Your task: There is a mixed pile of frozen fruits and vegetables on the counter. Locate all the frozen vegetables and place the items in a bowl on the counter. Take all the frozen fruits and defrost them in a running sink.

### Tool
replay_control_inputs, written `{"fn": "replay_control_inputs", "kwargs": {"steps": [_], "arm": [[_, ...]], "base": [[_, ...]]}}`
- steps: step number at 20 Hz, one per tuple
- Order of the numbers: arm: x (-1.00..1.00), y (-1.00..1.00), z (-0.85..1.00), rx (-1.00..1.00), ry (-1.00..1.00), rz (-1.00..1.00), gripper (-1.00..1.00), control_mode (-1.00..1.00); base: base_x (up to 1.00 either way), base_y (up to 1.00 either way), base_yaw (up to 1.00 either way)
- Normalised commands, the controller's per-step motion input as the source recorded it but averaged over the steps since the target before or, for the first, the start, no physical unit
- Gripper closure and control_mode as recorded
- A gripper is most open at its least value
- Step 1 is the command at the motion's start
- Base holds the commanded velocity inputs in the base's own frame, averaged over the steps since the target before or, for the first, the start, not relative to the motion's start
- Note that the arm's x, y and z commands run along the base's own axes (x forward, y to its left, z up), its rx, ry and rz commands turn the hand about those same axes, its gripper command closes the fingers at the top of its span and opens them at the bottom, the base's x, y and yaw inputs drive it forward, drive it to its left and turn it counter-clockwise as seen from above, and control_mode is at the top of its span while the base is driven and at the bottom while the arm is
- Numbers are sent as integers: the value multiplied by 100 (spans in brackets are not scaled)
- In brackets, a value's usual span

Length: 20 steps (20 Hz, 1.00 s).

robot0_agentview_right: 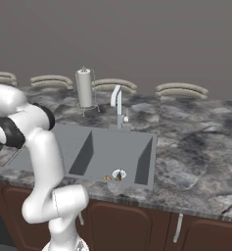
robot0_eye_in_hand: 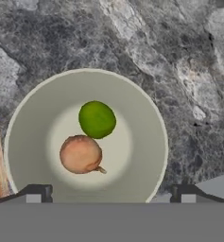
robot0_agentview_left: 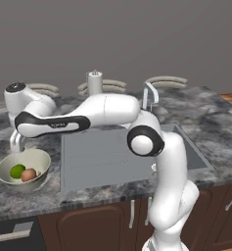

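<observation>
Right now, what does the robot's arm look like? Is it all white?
Mostly white. The arm is made of smooth, rounded, glossy white tubes, with dark grey-black rings and bands at its joints. One dark band carries tiny pale lettering, too small to read. No loose cables show. The gripper has two small dark finger tips with pale grey pads.

We see the counter [robot0_agentview_left: 88, 193] as dark grey marbled stone with a polished look, and the cabinets [robot0_agentview_left: 103, 225] below it as brown wood with a slight sheen. Set into the counter, the sink [robot0_agentview_right: 107, 152] is matt grey, its drainboard [robot0_agentview_left: 95, 157] ribbed, its drain ring [robot0_agentview_right: 119, 173] bright metal; the tap [robot0_agentview_right: 117, 105] behind the sink is glossy chrome. Left of the sink, the bowl [robot0_eye_in_hand: 33, 118] looks smoothly glazed, pale cream-green. Inside it, the lime-green ball [robot0_eye_in_hand: 97, 119] is smooth and the reddish-brown lump [robot0_eye_in_hand: 80, 154] duller.
</observation>
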Motion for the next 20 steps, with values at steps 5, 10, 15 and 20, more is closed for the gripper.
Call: {"fn": "replay_control_inputs", "kwargs": {"steps": [5, 10, 15, 20], "arm": [[-10, -44, 50, 0, -14, 0, -100, -100], [-10, -68, 54, 1, -16, 0, -100, -100], [-15, -80, 52, 4, -18, 0, -100, -100], [-22, -87, 50, 9, -21, 0, -100, -100]], "base": [[0, 0, 0], [0, 0, 0], [0, 0, 0], [0, 0, 0]]}}
